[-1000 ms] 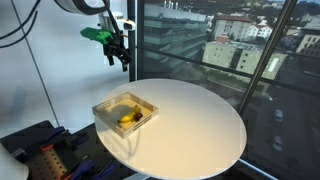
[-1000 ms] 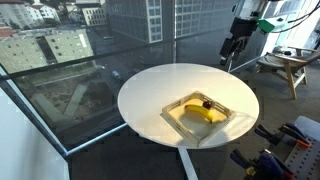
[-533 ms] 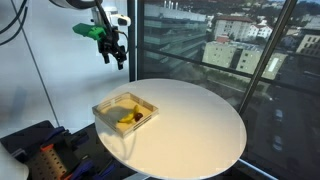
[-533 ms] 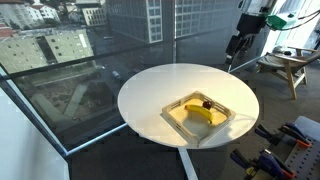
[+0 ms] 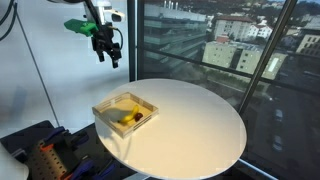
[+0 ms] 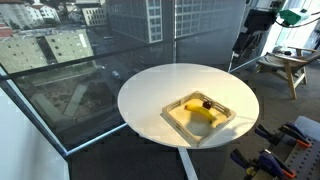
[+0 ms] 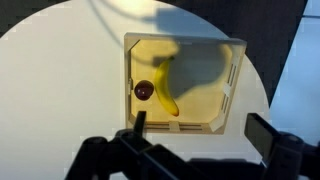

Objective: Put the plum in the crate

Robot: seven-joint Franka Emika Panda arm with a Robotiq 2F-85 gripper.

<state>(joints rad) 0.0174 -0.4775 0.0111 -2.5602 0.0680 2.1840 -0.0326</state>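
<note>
The plum [image 7: 144, 90], small, round and dark reddish-purple, lies inside the crate [image 7: 230, 75] against its left wall in the wrist view, next to a yellow banana [image 7: 165, 88]. The crate is a shallow light-wood tray on the round white table [image 6: 237, 108], seen in both exterior views [image 5: 102, 106]. The plum shows as a dark spot [image 6: 205, 102] beside the banana. My gripper [image 7: 200, 133] hangs high above and behind the crate [image 5: 107, 50], open, with nothing between its fingers [image 7: 139, 124].
The round white table [image 5: 200, 125] stands by a large window with city buildings below. A wooden armchair [image 6: 288, 66] stands behind the table. Dark equipment [image 5: 35, 150] sits low beside the table's edge.
The gripper has risen and drawn back from the table, staying open. The plum, banana and crate have not moved.
</note>
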